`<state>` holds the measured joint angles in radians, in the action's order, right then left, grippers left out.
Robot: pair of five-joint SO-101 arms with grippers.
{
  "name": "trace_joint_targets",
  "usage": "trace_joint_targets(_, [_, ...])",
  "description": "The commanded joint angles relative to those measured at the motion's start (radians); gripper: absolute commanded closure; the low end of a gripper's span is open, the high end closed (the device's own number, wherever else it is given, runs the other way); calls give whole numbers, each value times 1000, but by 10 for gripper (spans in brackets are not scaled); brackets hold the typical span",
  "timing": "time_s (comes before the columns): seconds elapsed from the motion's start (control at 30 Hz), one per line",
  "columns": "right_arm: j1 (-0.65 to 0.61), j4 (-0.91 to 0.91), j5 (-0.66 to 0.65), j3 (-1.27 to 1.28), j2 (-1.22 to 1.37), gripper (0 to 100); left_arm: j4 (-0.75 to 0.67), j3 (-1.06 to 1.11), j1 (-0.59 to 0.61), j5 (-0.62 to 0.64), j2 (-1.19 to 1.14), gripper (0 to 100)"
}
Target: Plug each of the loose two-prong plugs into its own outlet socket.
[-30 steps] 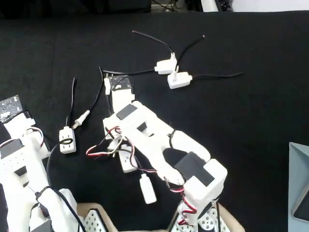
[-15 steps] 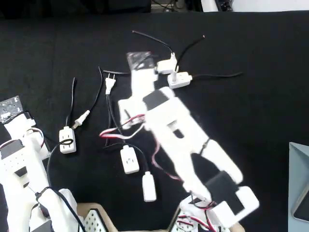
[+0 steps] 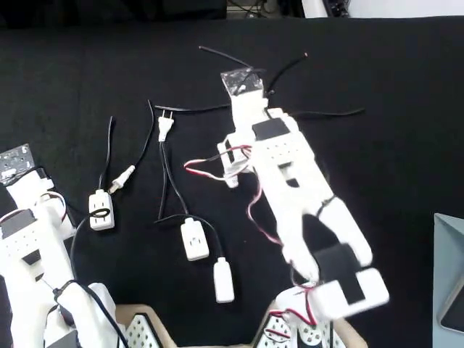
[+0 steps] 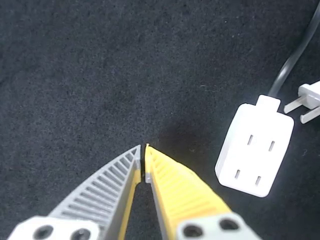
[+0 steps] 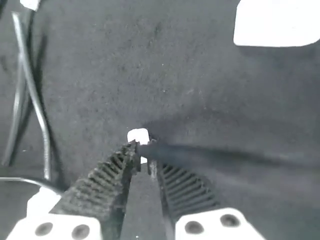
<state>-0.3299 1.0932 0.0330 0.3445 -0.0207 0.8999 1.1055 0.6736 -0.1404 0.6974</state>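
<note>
A loose two-prong plug (image 3: 163,129) lies on the black cloth at centre left, and a second plug (image 3: 122,177) lies left of it beside a white outlet socket (image 3: 101,210). Two more white sockets (image 3: 194,239) (image 3: 223,279) lie near the front. My right gripper (image 3: 243,78) is stretched toward the back and is shut. A small white piece (image 5: 138,136) and a black cable (image 5: 225,155) sit at its tips; I cannot tell if it touches them. My left gripper (image 4: 144,147) is shut on nothing, beside the socket (image 4: 255,150) and plug prongs (image 4: 307,102).
The right arm (image 3: 304,210) covers the back sockets; one white block (image 5: 277,22) shows ahead of it. Black cables (image 3: 326,112) trail over the cloth. A blue-grey object (image 3: 449,275) sits at the right edge. The left arm (image 3: 29,246) stays folded at the front left.
The right arm swung away from the centre-left plug, to the right and farther back, now over the back sockets. That plug stayed on the cloth. The left arm has not moved.
</note>
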Motion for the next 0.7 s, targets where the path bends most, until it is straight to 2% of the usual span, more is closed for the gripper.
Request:
trace_joint_targets(0.0, [-32,0,-11,-145,153,982,-17,-4,7,-8,21,967])
trace_joint_targets(0.23, [-104,78,0,-309,354,838,-17,-4,7,-8,21,967])
trace_joint_targets(0.4, [-138,101,71,-346,361,859,-17,-4,7,-8,21,967])
trace_joint_targets(0.67, [-100,44,123,-325,371,864,-18,-4,7,-9,21,967])
